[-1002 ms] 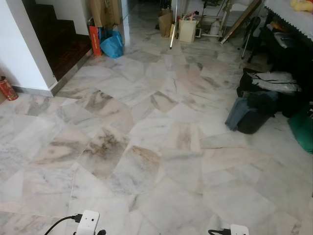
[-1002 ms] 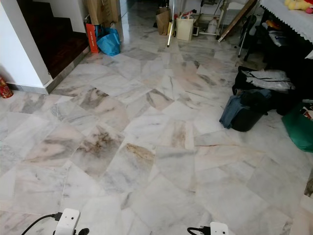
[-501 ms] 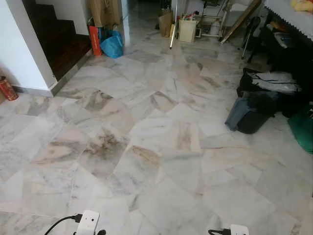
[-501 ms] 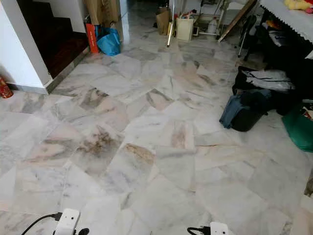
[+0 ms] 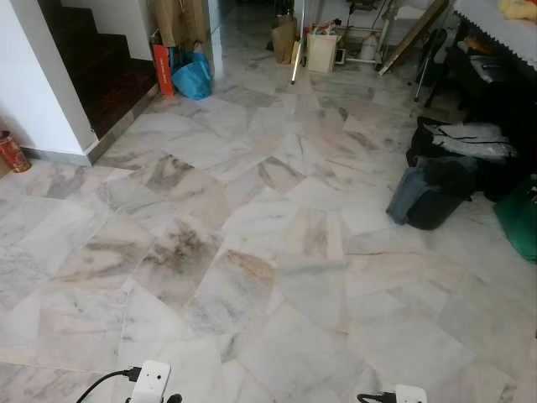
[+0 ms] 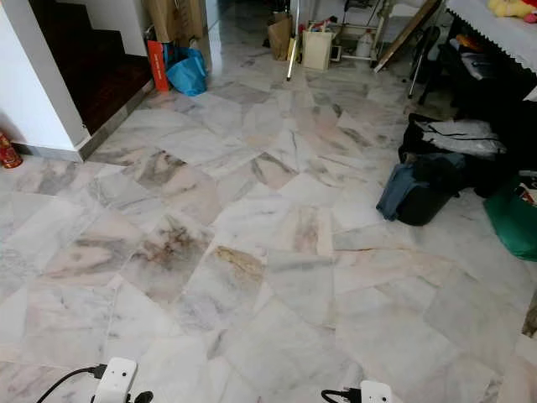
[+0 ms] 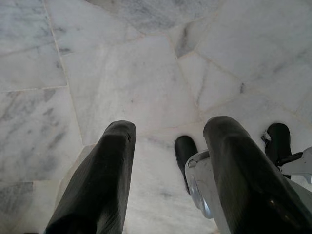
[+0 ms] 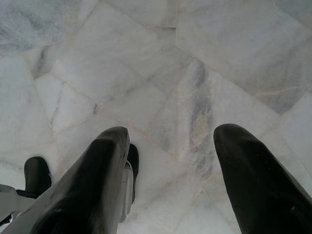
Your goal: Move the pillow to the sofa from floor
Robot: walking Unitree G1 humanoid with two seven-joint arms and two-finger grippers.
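Observation:
Both arms hang low over the marble floor (image 5: 268,252). In the left wrist view my left gripper (image 7: 170,127) is open, its two black fingers spread wide above bare tiles with nothing between them. My right gripper (image 8: 173,134) is open in the same way above the floor. The white wrist housings of the left arm (image 5: 151,382) and the right arm (image 5: 409,393) show at the bottom edge of the eye views.
Dark bags (image 5: 436,189) and a green bag (image 5: 520,220) lie at the right by a cloth-covered table (image 5: 495,25). Dark stairs (image 5: 101,67) and a white wall corner stand at the left. A blue bag (image 5: 193,77) and paper bags (image 5: 321,50) sit at the back.
The view sways very slightly between frames. Nothing in the scene has moved and both grippers stay as they were.

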